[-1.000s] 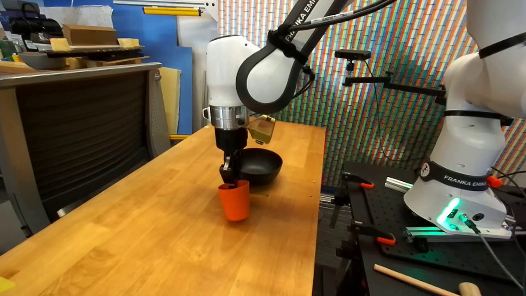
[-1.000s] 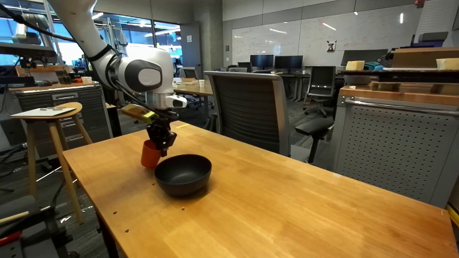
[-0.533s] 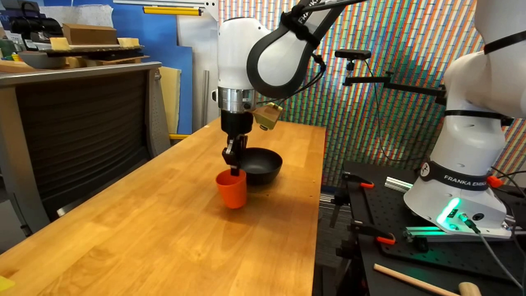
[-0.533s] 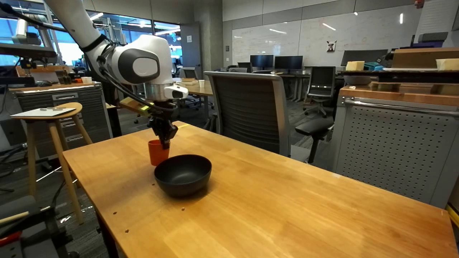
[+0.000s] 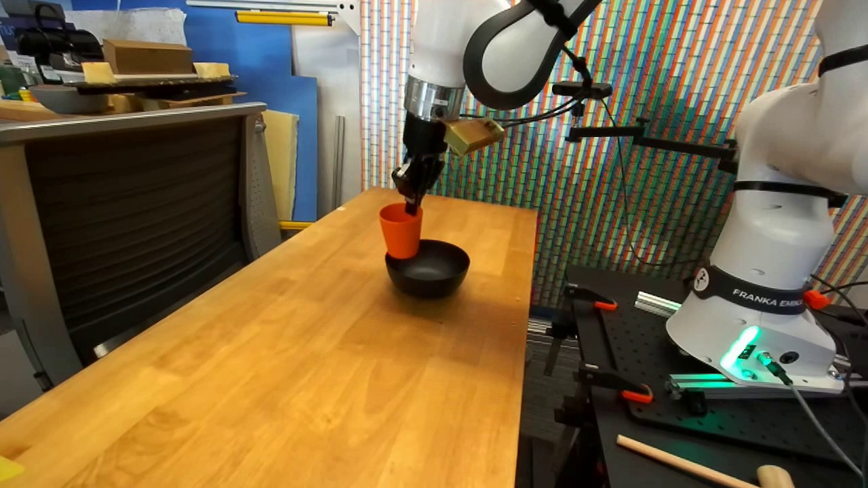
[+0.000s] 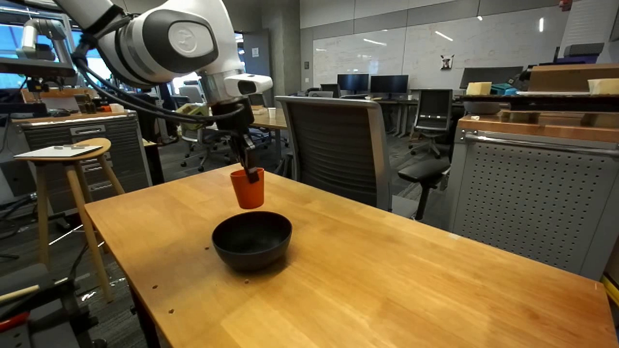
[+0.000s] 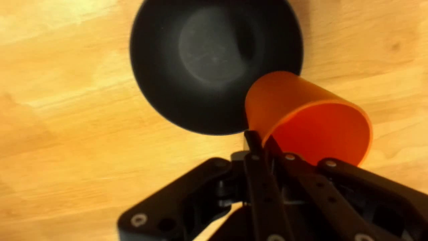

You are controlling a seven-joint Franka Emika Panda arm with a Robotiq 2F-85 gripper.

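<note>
A: The orange cup (image 5: 400,236): which step is in hand?

B: Judged as a carry. The cup hangs aloft, mouth upward, tilted slightly. As I judge it, the next move calls for a steady hold and enough height for its base to clear anything below.

A: Appearance?

B: Plain and smooth, tapering from a wide round mouth to a narrower base; no handle noted. The inner wall shows a brighter red-orange in the wrist view; the inside floor is not made out.

A: The pincer (image 5: 411,209)?

B: Clenched on the cup's wall at the rim, one tip inside the mouth, one outside.

A: Position against the bowl (image 6: 252,261)?

B: Above and close to its edge. In an exterior view, the cup covers part of the bowl's rim on the left; the wrist view also shows them overlapping. Contact cannot be confirmed. The bowl is black, matt and upright.

A: Further out?

B: The bowl rests on the wooden bench (image 5: 305,379). Left of that, in an exterior view, stands a dark-backed chair (image 5: 135,220).
</note>
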